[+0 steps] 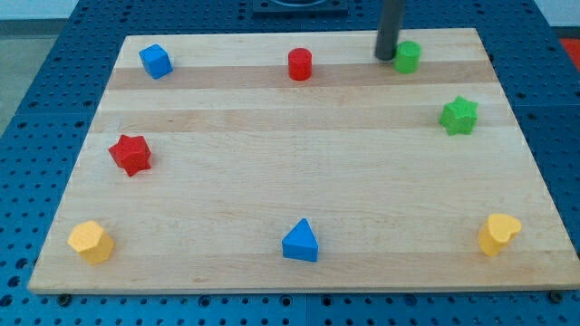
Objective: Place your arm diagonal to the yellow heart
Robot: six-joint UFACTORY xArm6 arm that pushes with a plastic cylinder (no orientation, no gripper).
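Wooden board [299, 154], my tip [387, 57] beside green block [408, 56], yellow heart [498, 234] far

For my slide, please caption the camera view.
My tip beside the green cylinder, far from the yellow heart.

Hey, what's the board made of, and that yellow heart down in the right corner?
The board looks like pale wood with a smooth matte finish: grain streaks and plank bands show. The yellow heart seems to be moulded plastic, uniform in colour with soft highlights; painted wood can't be ruled out.

Heart [499, 234] bottom right of board [299, 163]; triangle [300, 242] bottom centre.
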